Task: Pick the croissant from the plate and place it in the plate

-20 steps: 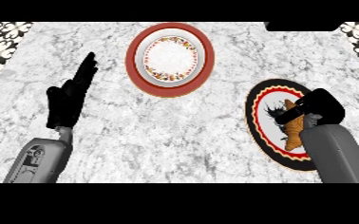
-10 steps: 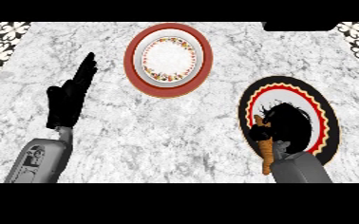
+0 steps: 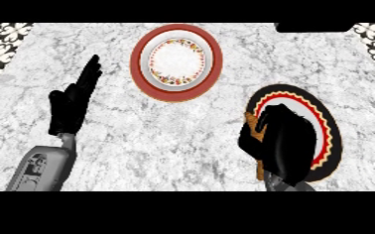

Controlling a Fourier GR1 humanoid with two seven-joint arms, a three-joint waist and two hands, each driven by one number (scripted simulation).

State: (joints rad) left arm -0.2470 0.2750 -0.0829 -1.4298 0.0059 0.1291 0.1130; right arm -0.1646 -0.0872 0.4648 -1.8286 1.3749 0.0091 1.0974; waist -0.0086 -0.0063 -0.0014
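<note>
Right now the right hand hangs over the black plate with the red and cream zigzag ring, its fingers curled down around the croissant. Only a thin brown strip of the pastry shows, along the left side of those fingers and again just below them near the plate's lower left rim; the rest is hidden under the palm. Whether it has left the plate cannot be told from this view.

Up and to the left of the fingers, well apart, sits the red-rimmed plate with a white centre and a flowered ring, nothing on it; that looks like where the pastry should go. The left hand rests open at the left side, fingers straight and pointing up.

A croissant is likely light, soft and flaky, so it should crush or shed its tips if squeezed at the ends. Taking it across the thick middle, as the fingers seem to do, looks the safer hold, keeping it level on the way over.
</note>
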